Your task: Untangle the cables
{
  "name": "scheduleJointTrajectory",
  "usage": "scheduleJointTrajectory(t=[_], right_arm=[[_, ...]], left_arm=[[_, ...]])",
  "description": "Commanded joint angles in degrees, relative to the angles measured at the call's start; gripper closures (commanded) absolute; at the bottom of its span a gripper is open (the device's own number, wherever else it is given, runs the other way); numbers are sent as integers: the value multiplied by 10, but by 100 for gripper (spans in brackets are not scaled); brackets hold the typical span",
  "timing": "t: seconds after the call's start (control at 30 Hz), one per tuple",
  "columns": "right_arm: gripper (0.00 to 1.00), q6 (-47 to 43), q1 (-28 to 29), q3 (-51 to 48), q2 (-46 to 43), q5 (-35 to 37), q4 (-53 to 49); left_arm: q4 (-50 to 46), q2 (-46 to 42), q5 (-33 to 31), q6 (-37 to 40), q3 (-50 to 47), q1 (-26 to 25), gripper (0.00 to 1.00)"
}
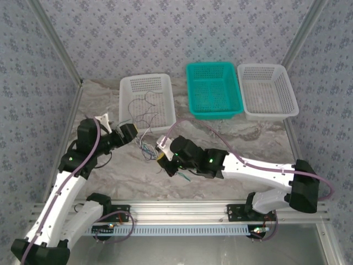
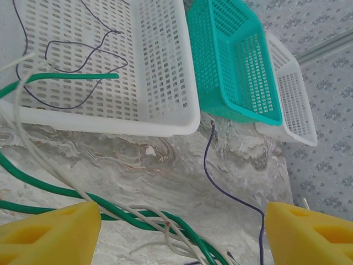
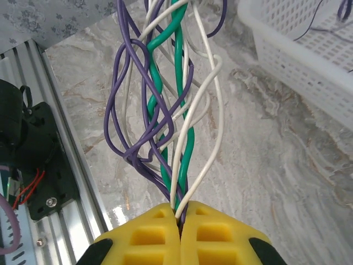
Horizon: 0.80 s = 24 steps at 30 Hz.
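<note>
No legible txt, labels, brands or nos. Wallpaper (image 1: 165, 33) print is a floral motif, not lettering.

left hand (image 2: 183, 221) spread wide, right hand (image 3: 180, 214) clamped tight, both arms angled inward

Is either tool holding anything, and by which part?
Right tool: shut on the tangled bundle of thin purple, white and green cables, where the strands converge. Left tool: open, holding nothing.

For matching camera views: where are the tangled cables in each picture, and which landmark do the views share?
Top: cables mid-table, below the left white basket.
Left wrist: cables lower left, on the table.
Right wrist: cables centre, rising from the shut right hand.
Shared: left white basket.
</note>
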Motion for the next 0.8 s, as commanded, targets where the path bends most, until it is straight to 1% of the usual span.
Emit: scheduleJointTrajectory(t=[0.0,0.07,0.1,0.2,0.23,0.27,0.33,0.43,0.47,0.57,0.63,0.77], right_arm=[[100,-28,-7,-13,-2,23,-21],[100,-29,-10,-19,-2,19,-21],[100,-31,-12,-20,-1,14,-21],[100,-36,-14,-22,1,17,-30],[100,-39,-14,-22,1,19,-34],[100,-42,-14,-21,0,19,-36],[100,-48,-14,-22,-4,16,-36],[100,-58,-9,-20,-10,15,-36],[100,-61,-8,-19,-11,16,-35],[100,-69,-3,-14,-16,17,-35],[100,-72,0,-12,-19,11,-32],[100,-72,5,-11,-25,5,-25]], left_arm=[[9,-3,24,12,42,5,22],[-13,-5,9,43,63,4,22],[-34,-6,-6,70,78,5,22],[-115,-1,-79,150,128,4,22],[-128,2,-96,165,137,5,22],[-131,5,-97,174,144,5,22],[-127,23,-65,172,150,5,22],[-112,71,-3,138,146,5,22],[-110,86,7,130,145,5,22],[-94,120,2,106,132,5,23],[-66,133,1,100,116,5,26],[-37,153,7,90,93,5,26]])
